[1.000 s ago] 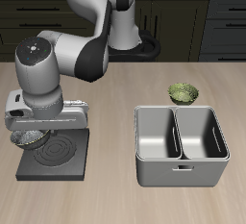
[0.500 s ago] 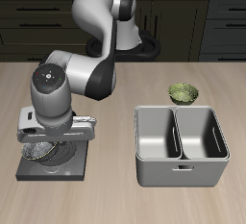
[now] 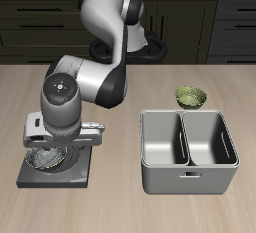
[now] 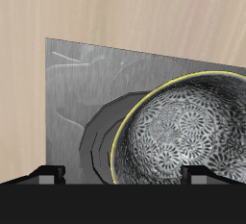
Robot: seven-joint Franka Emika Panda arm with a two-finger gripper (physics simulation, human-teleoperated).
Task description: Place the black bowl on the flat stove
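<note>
Black bowl (image 4: 187, 127) is sitting low over the flat stove (image 3: 78, 167), directly beneath the gripper (image 3: 55, 147); whether it is resting on the slab cannot be told. In the wrist view, its yellow-edged rim is passing between the two finger (image 4: 43, 173) tips, which are standing apart on either side. Contact between fingers and rim is not discernible.

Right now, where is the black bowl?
The black bowl is over the flat stove, under the hand, nearer the table's front edge than the green bowl.
</note>
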